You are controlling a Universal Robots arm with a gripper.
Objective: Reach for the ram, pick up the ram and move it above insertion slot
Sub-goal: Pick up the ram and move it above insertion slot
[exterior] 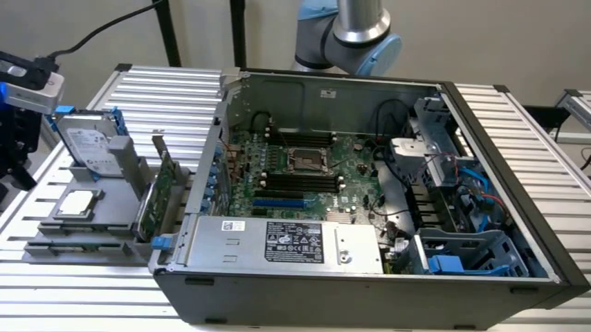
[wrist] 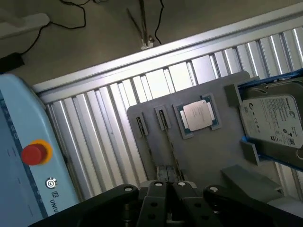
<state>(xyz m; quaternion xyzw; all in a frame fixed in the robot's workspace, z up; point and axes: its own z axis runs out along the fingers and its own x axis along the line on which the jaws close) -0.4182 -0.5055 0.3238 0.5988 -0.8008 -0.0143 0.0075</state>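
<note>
Black hand [wrist: 169,186] cut off; ram [wrist: 173,153] barely visible edge-on

Wall [exterior: 499,34]: plain pale beige, across the top of the exterior view.
Table [exterior: 166,90]: silver ribbed aluminium slats, unevenly lit.
Black upright posts [exterior: 170,34]: upper left, against the wall.
Floor [wrist: 104,47]: dull brown-grey, loose black cables [wrist: 84,16] lying on it.
</note>
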